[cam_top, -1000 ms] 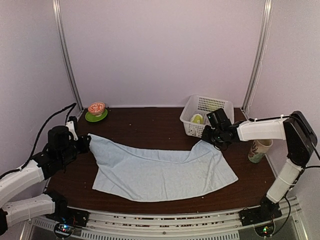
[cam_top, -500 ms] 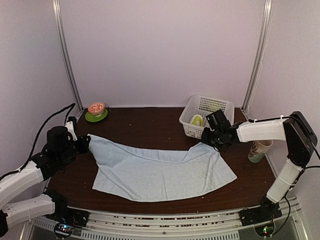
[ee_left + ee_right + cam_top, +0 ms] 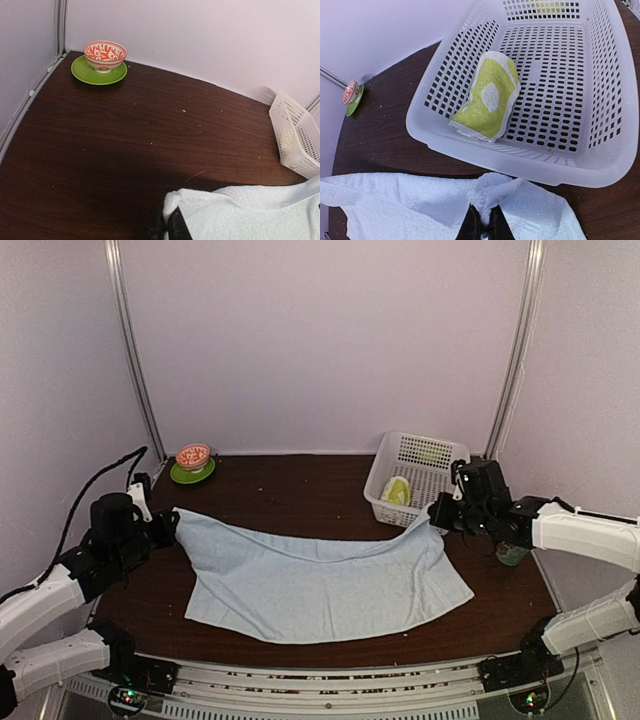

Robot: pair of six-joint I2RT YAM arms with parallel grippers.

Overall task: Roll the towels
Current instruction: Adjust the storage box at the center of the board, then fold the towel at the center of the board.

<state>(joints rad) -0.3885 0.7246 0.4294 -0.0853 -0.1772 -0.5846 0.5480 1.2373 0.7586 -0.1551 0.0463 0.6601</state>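
The light-blue towel (image 3: 320,585) lies spread across the dark table, its far edge lifted and stretched between both grippers. My left gripper (image 3: 168,527) is shut on its far left corner; in the left wrist view the fingertips (image 3: 166,220) pinch a fold of the towel (image 3: 240,215). At the far right corner, just in front of the basket, my right gripper (image 3: 441,517) is shut on bunched cloth (image 3: 500,187), as the right wrist view (image 3: 484,220) shows. The yellow-green patterned towel (image 3: 490,95) lies rolled inside the white basket (image 3: 530,160), also visible from above (image 3: 397,490).
The white perforated basket (image 3: 432,450) stands at the back right. An orange-patterned bowl (image 3: 193,455) sits on a green saucer (image 3: 85,75) at the back left. A cup (image 3: 512,553) is partly hidden behind the right arm. Metal posts rise at both back corners.
My right arm has swung its elbow out low to the right, carrying the towel's far right corner a little rightward. The basket looks slightly shifted. The left arm has barely moved.
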